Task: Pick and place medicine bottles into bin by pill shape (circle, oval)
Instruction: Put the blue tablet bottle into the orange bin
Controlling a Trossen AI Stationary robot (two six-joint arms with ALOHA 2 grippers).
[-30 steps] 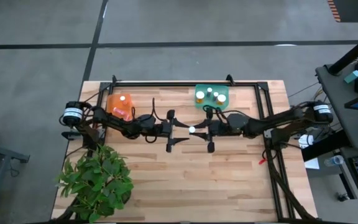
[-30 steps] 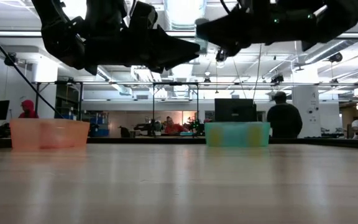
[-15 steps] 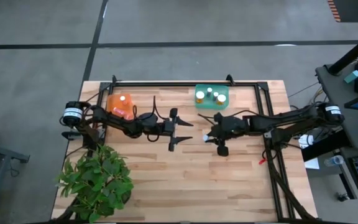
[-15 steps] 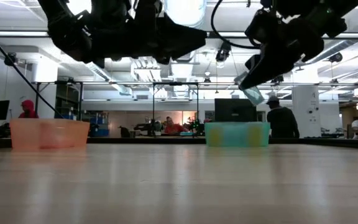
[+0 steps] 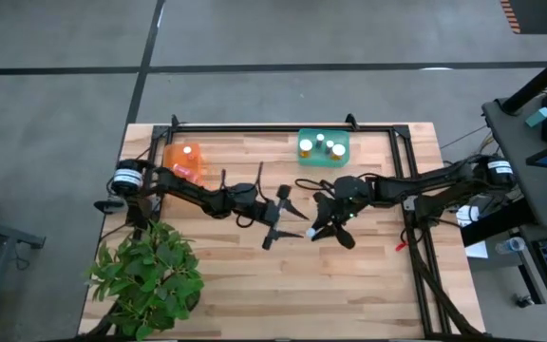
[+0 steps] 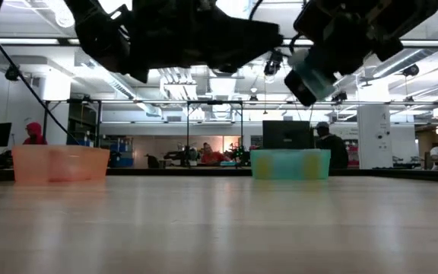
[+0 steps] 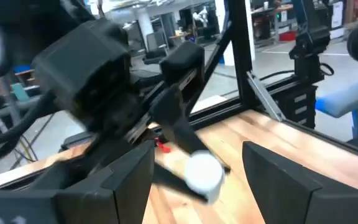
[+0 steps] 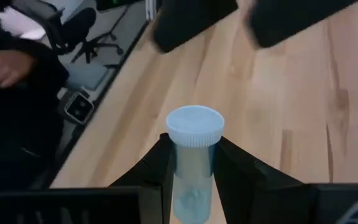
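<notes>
High view: right gripper [image 5: 323, 228] mid-table, arm stretched in from the right, jaws clamped on 1 white-capped medicine bottle [image 8: 194, 158] held above the wood. Left gripper [image 5: 287, 220] faces it just beside, jaws spread, holding nothing, arm angled in from the left.

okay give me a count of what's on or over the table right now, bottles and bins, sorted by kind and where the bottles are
Bottles in the green bin: 4 caps showing
Bottles in the orange bin: 2, one white-capped, one on its side
Bottle held in the right tool: 1
Bins: 2
Total: 7 bottles, 2 bins; the left tool holds nothing.
</notes>
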